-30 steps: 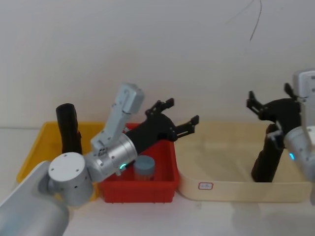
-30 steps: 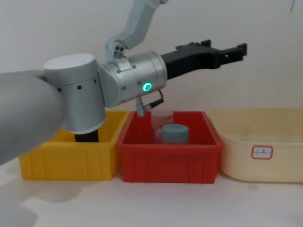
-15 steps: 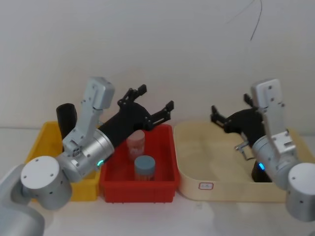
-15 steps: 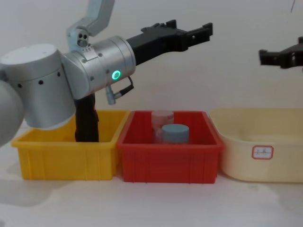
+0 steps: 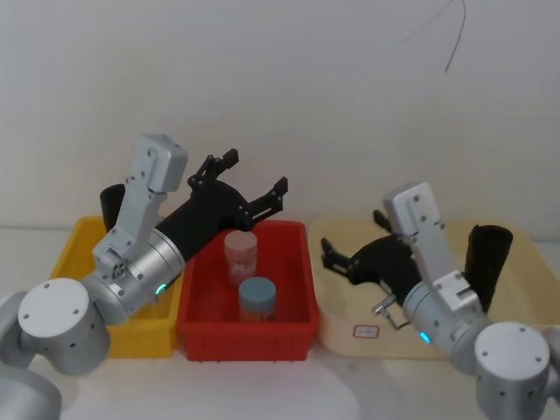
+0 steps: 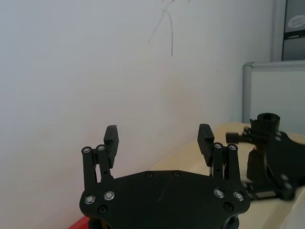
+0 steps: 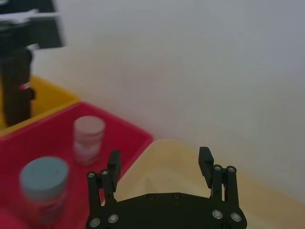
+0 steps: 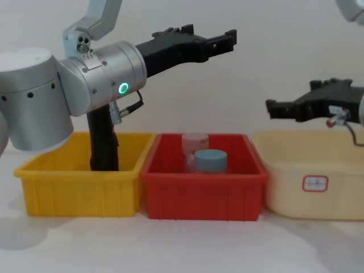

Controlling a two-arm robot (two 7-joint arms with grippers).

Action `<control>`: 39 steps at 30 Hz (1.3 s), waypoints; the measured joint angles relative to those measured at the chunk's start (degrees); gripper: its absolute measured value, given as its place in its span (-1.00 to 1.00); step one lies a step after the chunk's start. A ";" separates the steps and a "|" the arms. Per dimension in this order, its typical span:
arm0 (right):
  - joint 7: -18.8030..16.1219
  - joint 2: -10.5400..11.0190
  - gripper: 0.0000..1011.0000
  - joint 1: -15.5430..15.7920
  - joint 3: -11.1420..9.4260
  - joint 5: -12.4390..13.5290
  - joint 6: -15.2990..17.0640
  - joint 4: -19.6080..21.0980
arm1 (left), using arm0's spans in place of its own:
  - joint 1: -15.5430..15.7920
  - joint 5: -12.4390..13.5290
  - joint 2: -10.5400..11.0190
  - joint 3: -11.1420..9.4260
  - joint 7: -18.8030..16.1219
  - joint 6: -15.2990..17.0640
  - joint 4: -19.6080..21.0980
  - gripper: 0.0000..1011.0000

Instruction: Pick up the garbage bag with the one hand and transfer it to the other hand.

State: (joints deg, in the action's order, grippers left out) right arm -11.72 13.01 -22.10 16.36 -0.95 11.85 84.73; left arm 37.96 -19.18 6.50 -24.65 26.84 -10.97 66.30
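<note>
The garbage bag [image 8: 103,145], a matte-black cylindrical roll, stands upright in the yellow plastic bin [image 8: 79,193]. The left hand [image 5: 255,172] hangs above the red bin [image 8: 202,193], fingers spread wide and holding nothing (the bag sits lower, off to its left, well apart). The right hand [image 5: 352,234], equally wide and empty, hovers over the rounded beige tub [image 8: 296,170], where a second black roll [image 5: 486,262] stands.
</note>
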 joint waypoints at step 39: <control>-12.93 -1.53 0.98 -1.76 3.90 8.32 10.18 -1.39 | 1.39 1.97 -0.02 0.01 -1.29 2.46 -1.53 0.98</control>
State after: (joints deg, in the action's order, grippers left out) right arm -24.65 11.48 -23.87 20.26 7.37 22.03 83.34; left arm 39.35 -17.22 6.48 -24.65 25.55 -8.51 64.78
